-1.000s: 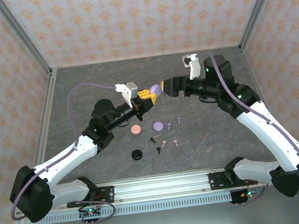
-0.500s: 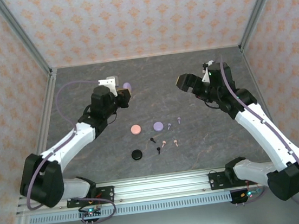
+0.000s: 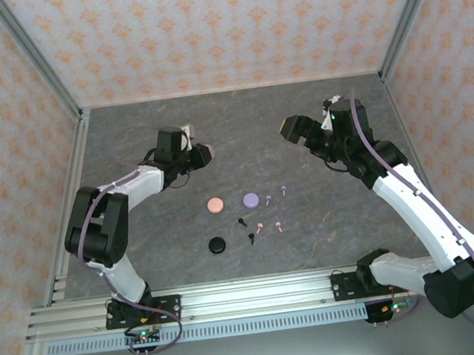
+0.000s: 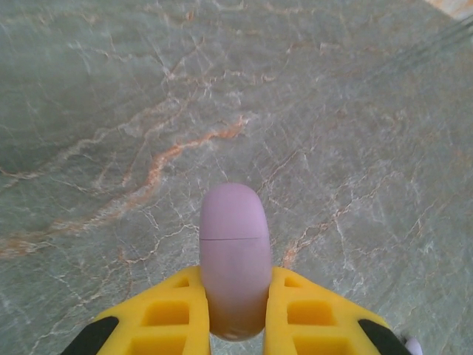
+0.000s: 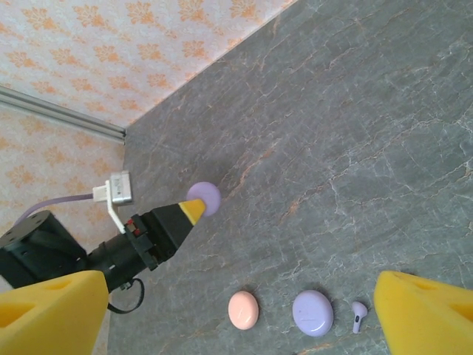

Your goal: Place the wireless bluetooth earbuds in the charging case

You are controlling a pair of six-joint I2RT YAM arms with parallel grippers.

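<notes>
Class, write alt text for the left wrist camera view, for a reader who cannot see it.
A closed lilac, rounded plastic case is clamped edge-on between the left gripper's yellow fingers. Below lies a grey stone-patterned table with orange veins.

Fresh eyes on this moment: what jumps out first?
Toward the far left of the grey marbled table, the left gripper is shut on a smooth lilac rounded case with a seam across it. The right gripper hangs wide open and empty toward the far right. Between them, nearer the bases, lie a round pink case, a round lilac case, a round black case and scattered tiny stemmed earbuds.
</notes>
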